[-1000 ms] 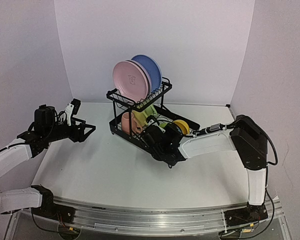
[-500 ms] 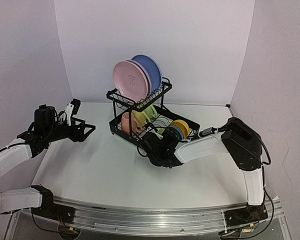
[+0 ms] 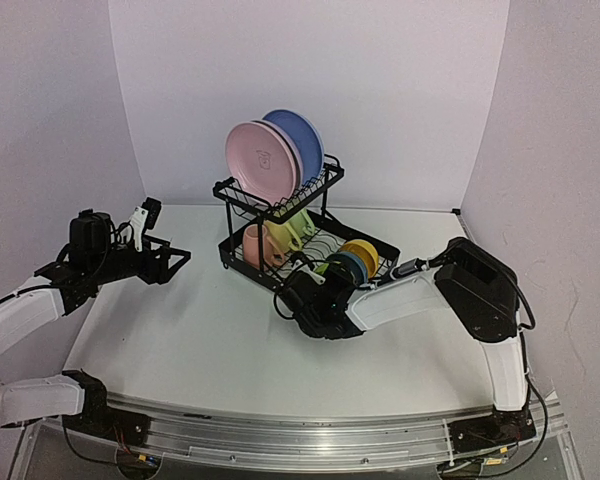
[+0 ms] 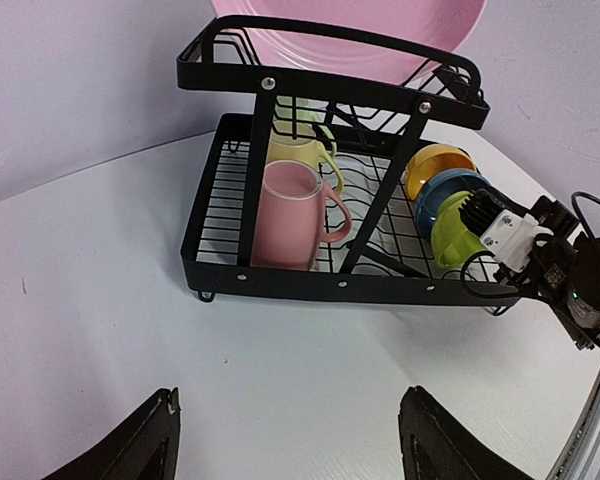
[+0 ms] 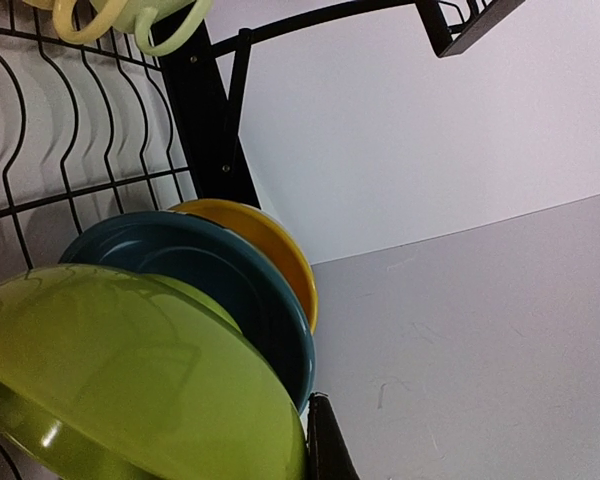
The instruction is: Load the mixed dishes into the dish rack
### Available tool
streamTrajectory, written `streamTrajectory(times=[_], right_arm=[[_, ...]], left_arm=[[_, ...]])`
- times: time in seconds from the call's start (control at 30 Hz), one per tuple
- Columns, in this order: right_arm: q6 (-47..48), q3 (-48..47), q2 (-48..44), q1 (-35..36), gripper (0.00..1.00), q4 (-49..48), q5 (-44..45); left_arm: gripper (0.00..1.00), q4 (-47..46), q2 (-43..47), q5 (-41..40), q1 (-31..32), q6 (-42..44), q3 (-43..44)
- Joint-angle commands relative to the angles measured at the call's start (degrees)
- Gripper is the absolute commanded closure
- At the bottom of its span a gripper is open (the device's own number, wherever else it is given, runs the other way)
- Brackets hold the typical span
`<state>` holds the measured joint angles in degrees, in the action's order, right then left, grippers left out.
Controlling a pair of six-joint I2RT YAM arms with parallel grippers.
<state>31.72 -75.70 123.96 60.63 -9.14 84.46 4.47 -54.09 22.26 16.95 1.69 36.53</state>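
Observation:
The black dish rack (image 3: 242, 262) stands mid-table. On its upper shelf the pink plate (image 3: 261, 158) and the blue plate (image 3: 300, 138) stand upright. The lower tray holds a pink mug (image 4: 285, 215), a yellow mug (image 4: 298, 152), and a row of yellow bowl (image 5: 265, 240), blue bowl (image 5: 195, 270) and lime bowl (image 5: 120, 380) on edge. My right gripper (image 3: 322, 275) is at the tray's front right end, shut on the lime bowl's rim. One finger (image 5: 325, 440) shows and the bowl hides the other. My left gripper (image 4: 292, 392) hangs open over bare table left of the rack.
White walls close in the table on the left, back and right. The rack's front rail (image 4: 360, 285) lies between my left gripper and the mugs. My right arm's white forearm (image 3: 400, 295) stretches across the table right of the rack.
My right wrist has moved down a little at the tray's front right end. That uncovers the yellow and blue bowls. The left arm has not moved.

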Motion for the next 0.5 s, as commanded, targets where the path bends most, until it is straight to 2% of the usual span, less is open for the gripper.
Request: streamTrajectory(times=[0.0,0.33,0.47], right_arm=[[-1.9,0.7,-0.6,1.3,1.0,-1.3,-3.0],[-1.0,2.2,-2.4,1.5,1.0,0.2,-2.9],[-1.8,2.6,-2.8,1.5,0.96,1.1,-3.9]], left_arm=[[0.26,0.2,-0.4,-0.6,0.1,0.9,1.8],[0.26,0.3,0.2,-1.1,0.1,1.2,1.6],[0.26,0.1,0.5,-1.5,0.1,1.2,1.3]])
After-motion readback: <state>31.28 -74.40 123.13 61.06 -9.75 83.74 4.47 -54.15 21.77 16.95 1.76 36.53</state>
